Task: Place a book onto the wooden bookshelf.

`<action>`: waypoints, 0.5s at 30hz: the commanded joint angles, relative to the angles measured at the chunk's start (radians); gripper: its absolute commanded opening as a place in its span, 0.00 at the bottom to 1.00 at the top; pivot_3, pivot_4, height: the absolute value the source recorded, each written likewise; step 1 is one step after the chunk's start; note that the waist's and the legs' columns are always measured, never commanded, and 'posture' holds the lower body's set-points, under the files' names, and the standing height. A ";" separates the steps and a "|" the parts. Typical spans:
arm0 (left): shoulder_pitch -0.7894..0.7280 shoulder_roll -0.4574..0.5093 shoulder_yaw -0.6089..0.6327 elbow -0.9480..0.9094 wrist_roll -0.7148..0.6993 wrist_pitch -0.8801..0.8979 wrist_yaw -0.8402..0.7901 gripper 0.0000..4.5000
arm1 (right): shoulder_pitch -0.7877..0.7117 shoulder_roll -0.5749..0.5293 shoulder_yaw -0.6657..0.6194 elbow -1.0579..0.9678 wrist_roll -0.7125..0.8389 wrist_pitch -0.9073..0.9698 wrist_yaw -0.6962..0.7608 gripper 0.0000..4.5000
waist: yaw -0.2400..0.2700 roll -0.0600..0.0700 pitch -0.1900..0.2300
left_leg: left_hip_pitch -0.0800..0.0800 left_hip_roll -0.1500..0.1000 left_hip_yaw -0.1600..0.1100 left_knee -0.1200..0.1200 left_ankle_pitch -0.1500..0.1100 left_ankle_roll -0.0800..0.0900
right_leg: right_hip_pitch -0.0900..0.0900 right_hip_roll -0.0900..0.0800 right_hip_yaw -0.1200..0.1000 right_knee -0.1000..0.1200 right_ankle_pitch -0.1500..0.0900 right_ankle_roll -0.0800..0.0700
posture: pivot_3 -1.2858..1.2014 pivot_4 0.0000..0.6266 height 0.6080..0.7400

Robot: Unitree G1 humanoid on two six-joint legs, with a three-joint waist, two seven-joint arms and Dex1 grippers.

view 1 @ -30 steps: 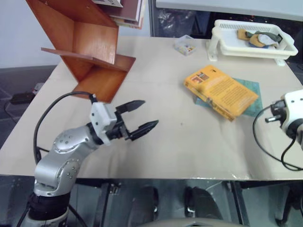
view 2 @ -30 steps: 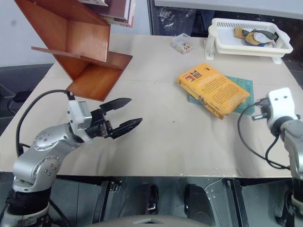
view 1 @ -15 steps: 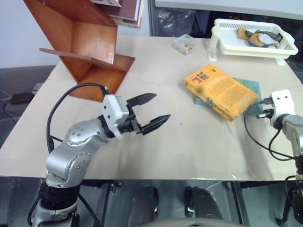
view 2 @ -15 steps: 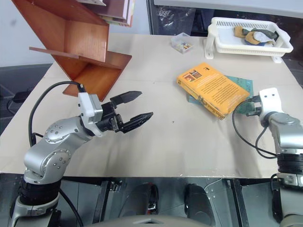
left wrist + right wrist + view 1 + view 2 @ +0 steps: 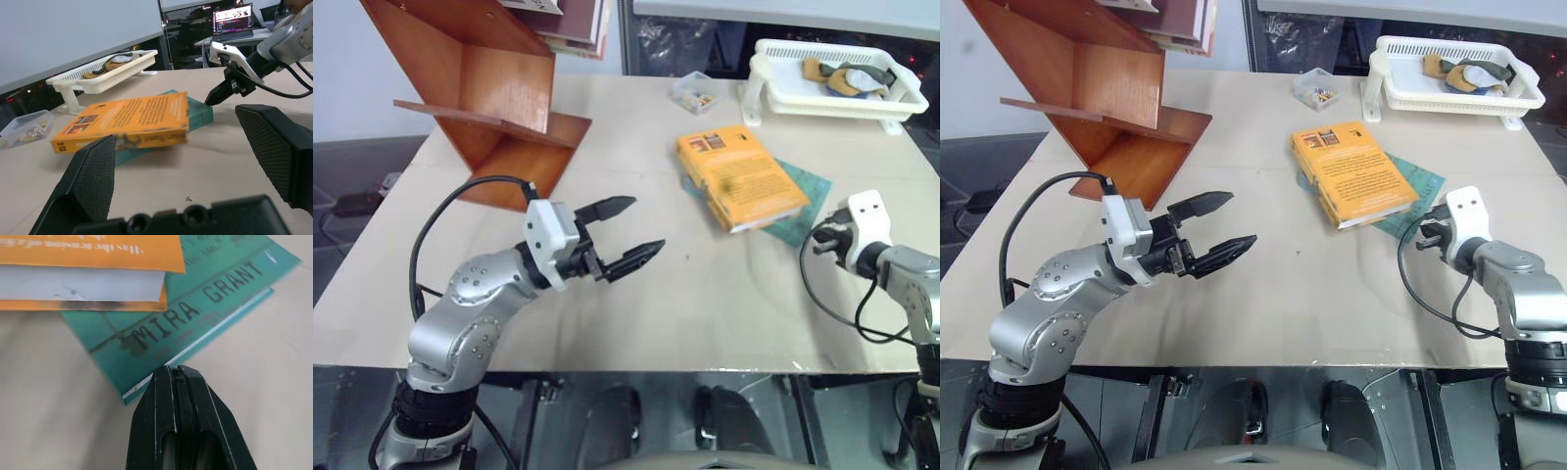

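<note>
You have the right gripper [image 5: 1430, 235] pressed together, its tip at the teal book's [image 5: 195, 313] edge as if to nudge the stack, where the orange book [image 5: 736, 176] lies toward the table's [image 5: 705, 313] far right, while your left gripper [image 5: 625, 235] waits spread, well short of the wooden bookshelf [image 5: 489, 88].

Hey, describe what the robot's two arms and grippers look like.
Both arms are rounded silver-grey metal segments with small screws at the joints. Each wrist carries a white boxy block, with a black cable looping from it. The left gripper and right gripper each have two black, tapered fingers.
</note>
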State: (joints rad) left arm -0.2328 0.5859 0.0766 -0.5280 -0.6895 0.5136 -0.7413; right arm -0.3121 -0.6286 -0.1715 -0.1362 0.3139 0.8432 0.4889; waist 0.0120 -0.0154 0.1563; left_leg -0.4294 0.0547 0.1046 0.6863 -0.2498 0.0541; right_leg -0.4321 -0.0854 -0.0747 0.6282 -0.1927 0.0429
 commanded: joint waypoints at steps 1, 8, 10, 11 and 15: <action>-0.015 0.002 0.014 -0.009 0.001 -0.023 -0.007 1.00 | 0.010 -0.006 -0.007 -0.070 0.024 0.010 0.018 0.02 | 0.000 0.000 0.000 | 0.000 0.000 0.000 0.000 0.000 0.000 | 0.000 0.000 0.000 0.000 0.000 0.000 | 0.52 0.24 1.00; -0.002 -0.025 0.009 0.016 0.033 -0.013 0.054 1.00 | 0.064 -0.164 -0.053 -0.222 -0.006 0.039 0.047 0.02 | 0.003 0.000 0.000 | 0.000 0.000 0.000 0.000 0.000 0.000 | 0.000 -0.001 0.000 0.000 0.000 0.000 | 0.52 0.24 1.00; -0.009 -0.040 -0.016 0.034 0.052 0.000 0.083 1.00 | -0.038 -0.179 -0.020 -0.180 -0.030 0.022 0.030 0.02 | -0.006 0.002 0.001 | -0.001 -0.001 0.000 0.000 0.000 0.000 | 0.000 -0.001 0.000 0.000 0.000 0.000 | 0.52 0.24 1.00; -0.018 -0.048 -0.027 0.043 0.061 0.007 0.093 1.00 | -0.095 -0.183 0.009 -0.141 -0.048 0.006 0.026 0.02 | -0.013 0.002 0.001 | 0.001 0.000 0.001 0.000 -0.001 0.002 | 0.000 0.000 0.001 0.000 -0.003 0.002 | 0.52 0.24 1.00; -0.061 -0.073 -0.054 0.077 0.072 0.050 0.126 1.00 | -0.340 -0.150 0.186 0.170 -0.203 -0.157 0.016 0.02 | -0.022 0.001 0.001 | 0.005 0.000 0.002 0.001 -0.002 0.004 | 0.001 0.000 0.003 0.004 -0.004 -0.001 | 0.52 0.24 1.00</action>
State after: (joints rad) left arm -0.2720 0.5133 0.0214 -0.4484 -0.6224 0.5527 -0.6296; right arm -0.5963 -0.7872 -0.0534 -0.0911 0.1898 0.7763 0.5103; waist -0.0103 -0.0139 0.1576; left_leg -0.4249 0.0548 0.1062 0.6866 -0.2519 0.0580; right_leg -0.4314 -0.0849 -0.0718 0.6323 -0.1969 0.0418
